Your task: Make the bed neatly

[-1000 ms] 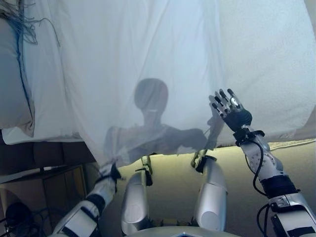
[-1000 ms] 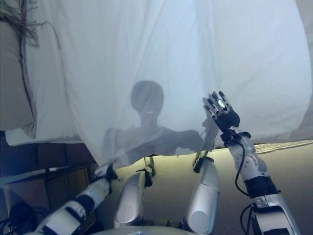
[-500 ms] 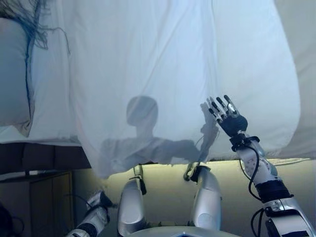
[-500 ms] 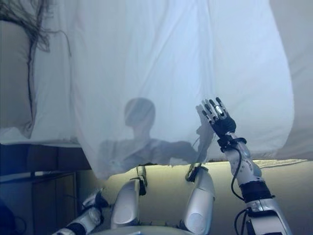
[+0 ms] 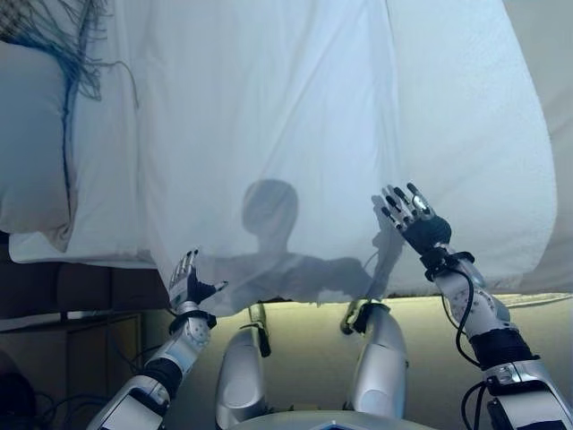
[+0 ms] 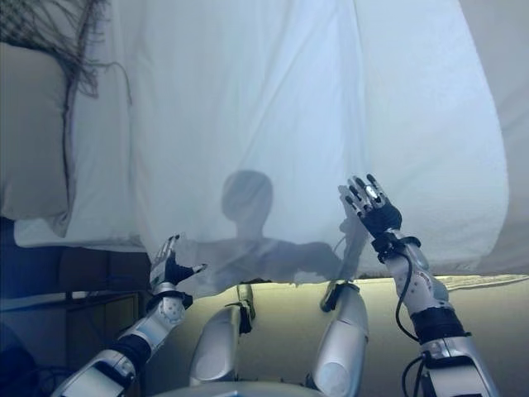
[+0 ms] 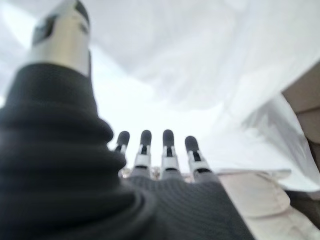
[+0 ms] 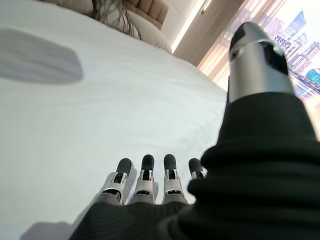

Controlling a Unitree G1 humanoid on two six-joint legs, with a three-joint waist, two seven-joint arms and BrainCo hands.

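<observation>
Left hand (image 5: 185,285): fingers spreading straight, holding nothing, at the sheet (image 5: 322,134) edge.
Right hand (image 5: 414,219): fingers extending apart, empty, over the sheet.

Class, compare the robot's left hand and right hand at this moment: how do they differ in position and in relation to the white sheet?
1. The left hand is at the sheet's hanging lower edge by the bed's side; the right hand is raised higher, over the sheet's flat top.
2. The left hand's thumb juts sideways; the right hand's thumb stays closer in.

Shared: both are open with straight fingers, holding nothing.
</observation>
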